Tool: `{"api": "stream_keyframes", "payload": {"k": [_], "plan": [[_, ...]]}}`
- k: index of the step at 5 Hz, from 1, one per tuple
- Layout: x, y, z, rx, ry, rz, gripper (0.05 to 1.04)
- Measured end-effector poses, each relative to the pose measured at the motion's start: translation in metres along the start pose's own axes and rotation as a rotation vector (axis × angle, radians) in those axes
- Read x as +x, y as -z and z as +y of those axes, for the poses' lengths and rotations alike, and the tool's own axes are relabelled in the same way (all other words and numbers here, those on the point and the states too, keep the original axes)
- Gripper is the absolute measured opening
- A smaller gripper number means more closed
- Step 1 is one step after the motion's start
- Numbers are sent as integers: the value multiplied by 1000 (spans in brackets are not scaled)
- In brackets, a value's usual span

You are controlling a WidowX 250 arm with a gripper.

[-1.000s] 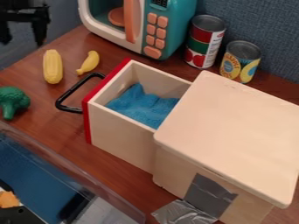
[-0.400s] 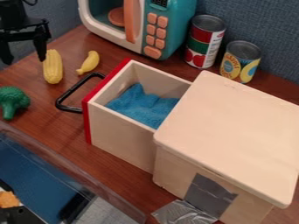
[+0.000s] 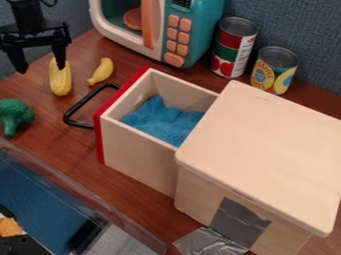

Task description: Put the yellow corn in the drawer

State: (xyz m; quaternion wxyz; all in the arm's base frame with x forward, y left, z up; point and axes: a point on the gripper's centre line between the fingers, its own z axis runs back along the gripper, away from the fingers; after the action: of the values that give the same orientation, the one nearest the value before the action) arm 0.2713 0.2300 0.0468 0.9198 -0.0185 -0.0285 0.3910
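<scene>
Black arm point(image 3: 27, 15), angular hand point(image 3: 41, 69), curved cable point(image 3: 47, 4)

"How was the lighting?"
"Moderate, soft, apparently from overhead; the pale lid point(image 3: 266, 149) was brighter than the drawer point(image 3: 136, 167) side."
"Glare?"
"Minor: highlights were noted on the silver tape point(image 3: 210, 243)."

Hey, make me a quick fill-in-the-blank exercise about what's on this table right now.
The cloth in the open drawer is the colour ____.
The other yellow toy food, lying beside the corn, is a ____.
Two ____ stand to the right of the microwave.
The drawer's handle is the colour ____.

Missing words: blue; banana; cans; black.
</scene>
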Motion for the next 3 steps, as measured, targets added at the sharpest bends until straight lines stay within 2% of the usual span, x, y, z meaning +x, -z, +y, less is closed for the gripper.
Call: {"api": "stream_keyframes", "payload": {"k": [1,3], "plan": [[0,13,1,16,-3,15,1001],[9,18,-2,73,29,-57,1000]]}}
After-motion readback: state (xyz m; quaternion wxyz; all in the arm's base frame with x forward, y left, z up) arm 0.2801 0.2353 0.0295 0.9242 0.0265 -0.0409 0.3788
